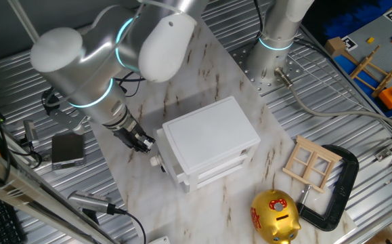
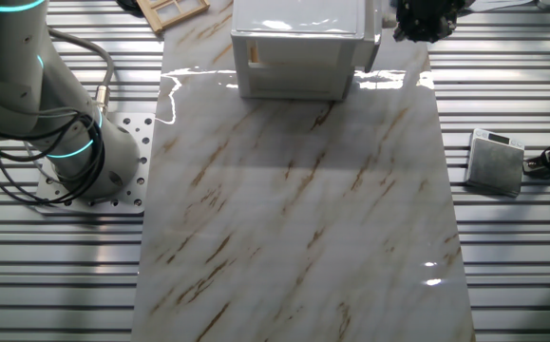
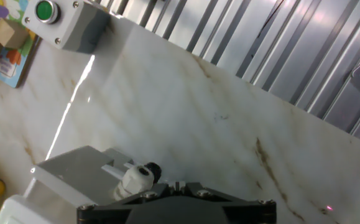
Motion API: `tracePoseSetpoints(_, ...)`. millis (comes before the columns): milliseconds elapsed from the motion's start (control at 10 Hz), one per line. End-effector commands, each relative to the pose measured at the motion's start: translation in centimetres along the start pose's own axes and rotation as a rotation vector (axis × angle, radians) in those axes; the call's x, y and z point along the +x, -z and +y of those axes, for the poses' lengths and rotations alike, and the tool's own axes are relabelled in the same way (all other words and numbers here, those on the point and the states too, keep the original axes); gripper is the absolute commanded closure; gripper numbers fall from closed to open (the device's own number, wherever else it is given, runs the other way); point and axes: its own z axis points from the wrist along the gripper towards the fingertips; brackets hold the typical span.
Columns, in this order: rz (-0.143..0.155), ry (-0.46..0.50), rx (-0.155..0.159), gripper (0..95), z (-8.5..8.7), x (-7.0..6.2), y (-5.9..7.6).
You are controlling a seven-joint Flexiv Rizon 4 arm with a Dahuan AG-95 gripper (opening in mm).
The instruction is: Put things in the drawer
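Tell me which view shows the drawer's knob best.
Hand view: the knob sits close and sharp, just above the gripper body. One fixed view shows it tiny beside the gripper; the other fixed view barely shows it.

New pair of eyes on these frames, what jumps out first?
Probably the white cabinet at the middle of the marble board, with the gripper right at its knob side. Next, the shiny gold piggy bank at the board's near edge, beside a small wooden window frame and a black clamp.
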Motion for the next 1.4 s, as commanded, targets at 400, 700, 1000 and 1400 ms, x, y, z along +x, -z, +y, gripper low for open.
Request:
tracePoseSetpoints(400,0.005,-0.013,-0.014,95.0,1.3,0.8,0.1)
tracePoseSetpoints(700,0.01,-0.028,-0.042,95.0,1.8,1.0,0.3)
tracePoseSetpoints(1000,0.009,-0.019,-0.045,95.0,1.8,1.1,0.4)
tracePoseSetpoints(1400,0.012,-0.012,-0.032,95.0,1.8,1.4,0.5)
